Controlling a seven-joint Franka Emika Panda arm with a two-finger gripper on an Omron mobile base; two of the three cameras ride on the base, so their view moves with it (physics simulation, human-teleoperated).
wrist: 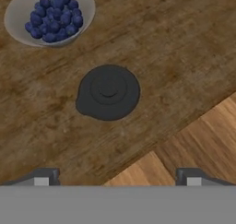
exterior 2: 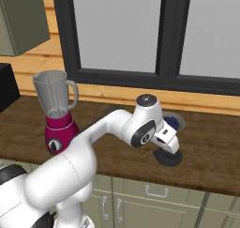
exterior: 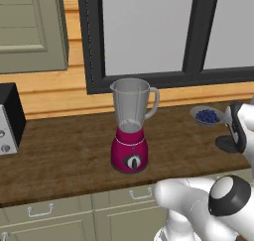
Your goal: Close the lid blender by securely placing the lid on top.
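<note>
The hand (wrist: 117, 179) is hovering released, fingers spread wide, directly above the lid (wrist: 108, 92), which is lying flat on the wooden desk (wrist: 184, 48) near its front edge, just beside the bowl of blueberries (wrist: 50, 15). To grasp well, it is best descending straight, centring on the raised knob, avoiding the bowl. The blender (exterior: 130, 126) is standing uncovered, well apart along the desk.
</note>
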